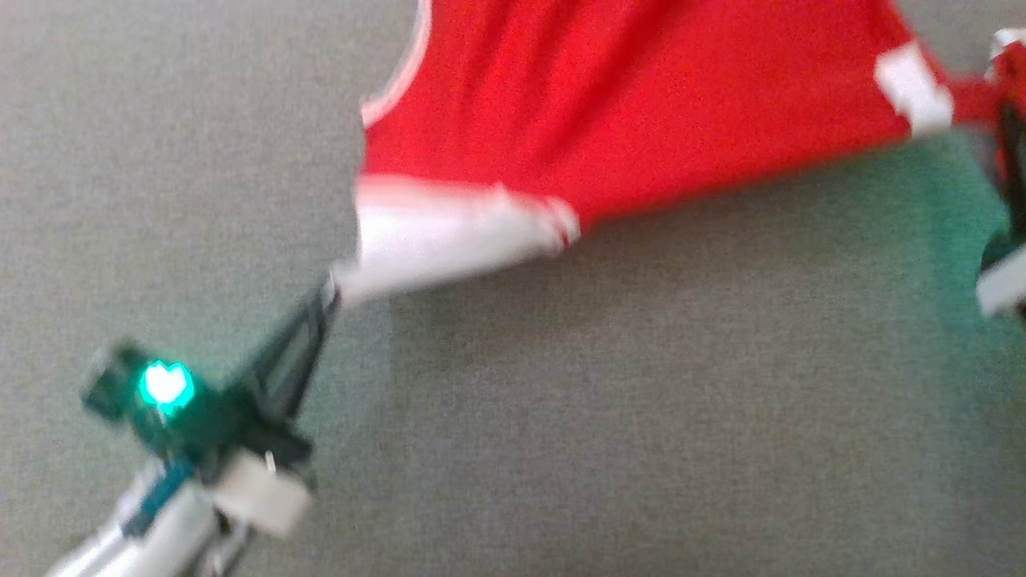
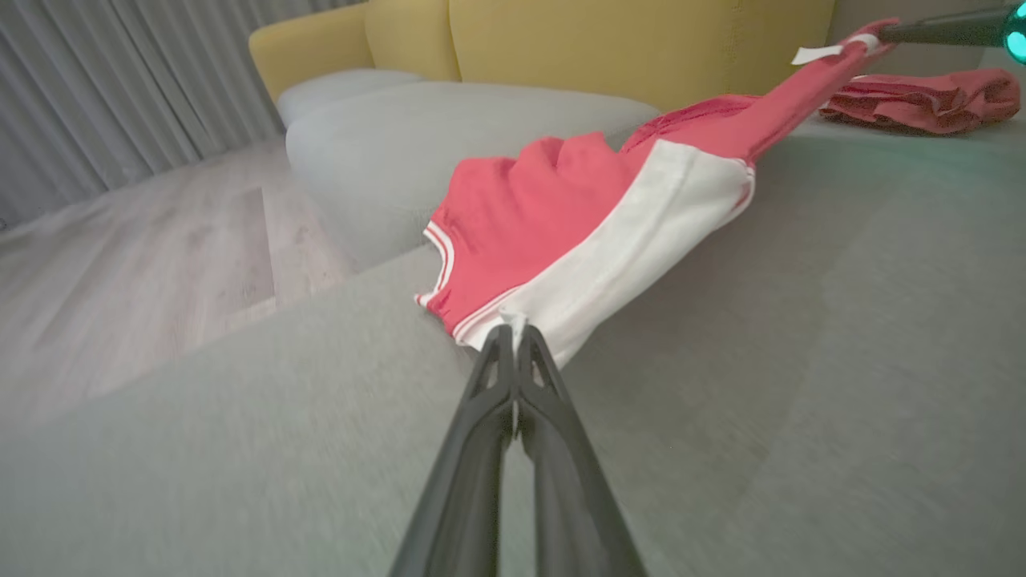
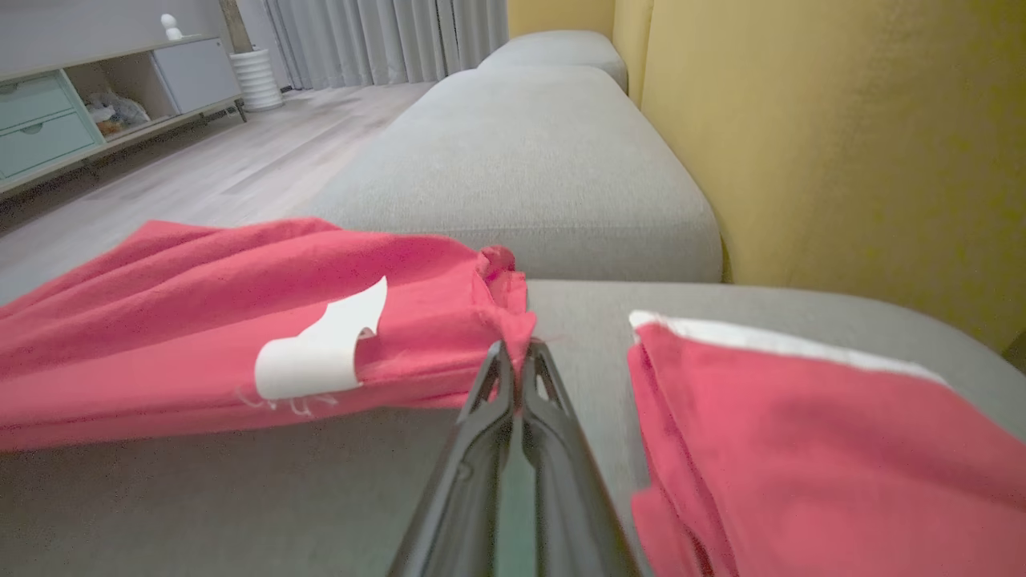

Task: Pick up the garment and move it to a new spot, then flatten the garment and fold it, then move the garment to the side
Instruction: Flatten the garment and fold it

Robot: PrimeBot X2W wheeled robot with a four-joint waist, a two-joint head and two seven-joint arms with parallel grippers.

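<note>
Low on the left of the head view, left claw (image 1: pixel 330 292) with its dark fingers pressed together, clamped on the white corner panel of the garment (image 1: pixel 625 104), right where the thin red-and-white stripes end. From that corner, red cloth pulled taut and fanned up and to the right across the grey sofa seat (image 1: pixel 641 401), creased along the line of pull, with a shadow on the seat under its near edge. Blurred in the head view, sharper from the wrists: far side of the cloth bunched and sagging toward the seat's outer edge, wooden floor (image 2: pixel 120 264) beyond. Further right, a small white tag (image 1: pixel 914 88) sticking out of the red fabric near the other held end. At the right edge, right claw (image 1: pixel 1006 88), also closed, nipping a gathered point of red cloth between its fingertips. Just right of that claw, lying apart from the garment on the same seat, a plain red cloth lump (image 3: pixel 785 449) with a white strip along its top edge, close to the yellow backrest (image 3: pixel 842 160).
</note>
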